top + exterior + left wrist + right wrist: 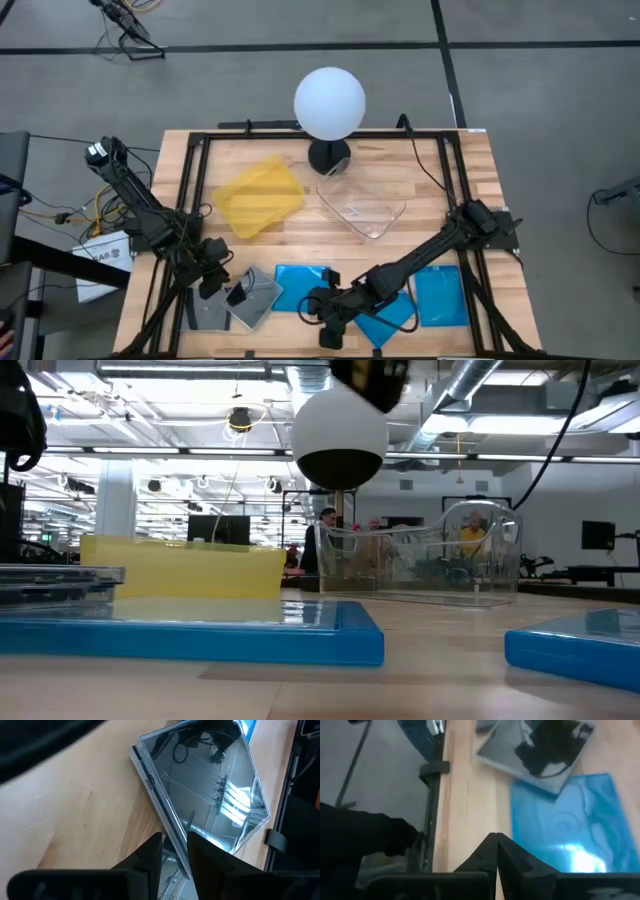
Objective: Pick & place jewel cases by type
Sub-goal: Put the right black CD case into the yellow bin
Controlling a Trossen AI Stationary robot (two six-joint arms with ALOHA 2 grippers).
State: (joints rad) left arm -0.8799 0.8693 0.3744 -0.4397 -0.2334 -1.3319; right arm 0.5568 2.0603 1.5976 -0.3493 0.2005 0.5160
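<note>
Two grey jewel cases are counted at the near-left of the bench: one grey case lies unheld below the left fingers, which are set narrowly open above its edge, and the case is seen tilted, its clear face reflecting ceiling lights. The second grey case is found just beside the left fingers, on their outer side, partly under the first one.

Blue jewel cases are counted as at least three: one blue case lies between the two sets of fingers, touching the upper grey case; another is partly covered by the right arm; a third lies beyond the right arm, well apart from the left fingers.

The right fingers are pressed fully together, with nothing between them, over bare wood at the near bench edge, just beside the middle blue case.

One yellow tray and one clear tray are placed side by side farther from both sets of fingers, with one white globe lamp behind them.
</note>
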